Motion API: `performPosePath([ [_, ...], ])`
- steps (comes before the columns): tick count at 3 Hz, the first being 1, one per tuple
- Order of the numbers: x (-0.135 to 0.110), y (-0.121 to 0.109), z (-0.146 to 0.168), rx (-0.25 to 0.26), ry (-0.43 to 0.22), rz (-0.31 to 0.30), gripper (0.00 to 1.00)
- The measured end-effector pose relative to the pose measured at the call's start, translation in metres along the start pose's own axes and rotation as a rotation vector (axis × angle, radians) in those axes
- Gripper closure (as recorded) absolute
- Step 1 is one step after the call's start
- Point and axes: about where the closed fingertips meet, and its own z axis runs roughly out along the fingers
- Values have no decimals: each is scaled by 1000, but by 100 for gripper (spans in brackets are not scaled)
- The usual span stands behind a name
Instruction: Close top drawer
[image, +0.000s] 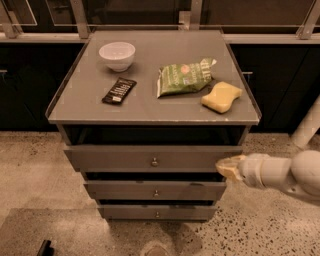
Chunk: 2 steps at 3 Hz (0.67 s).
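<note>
While drawing back to the right, gripper: pale, cream-tipped two-finger gripper (227, 167) on a thick white arm, low at the right end of the top drawer's front; touching the panel or just short of it, cannot tell; open or closed, cannot tell.
Floor: speckled stone floor (30, 165) around the cabinet base.
Lower drawers: two grey drawer fronts with small knobs, bottom drawer (130, 212) and middle drawer (120, 190), stacked beneath and looking narrower.
Top drawer: wide grey boxy top drawer (110, 157), pulled part-way out, dark gap showing between its front and the cabinet top; inside hidden in shadow.
Knob: small round metal knob (154, 161) at the centre of that front.
Handling, judged: stiff, boxy, no give under a push; probably sliding freely on runners; load unknown, so weight uncertain; not fragile.
Where to press, judged: no grasp needed; flat push on the front panel, best near the knob; pushing only at the right end liable to skew and bind.
Cabinet top: flat grey rimmed cabinet top (145, 100).
Near items: black rectangular snack bar (119, 90) at left, yellow sponge (221, 96) at right.
Further back: green crinkled chip bag (184, 77), just beside the sponge.
Farthest: white round bowl (117, 55), back left.
</note>
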Motion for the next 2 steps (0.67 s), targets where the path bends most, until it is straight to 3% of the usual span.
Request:
performPosePath([
  [1, 35, 17, -64, 146, 31, 83, 100],
  [2, 50, 21, -76, 164, 47, 98, 81],
])
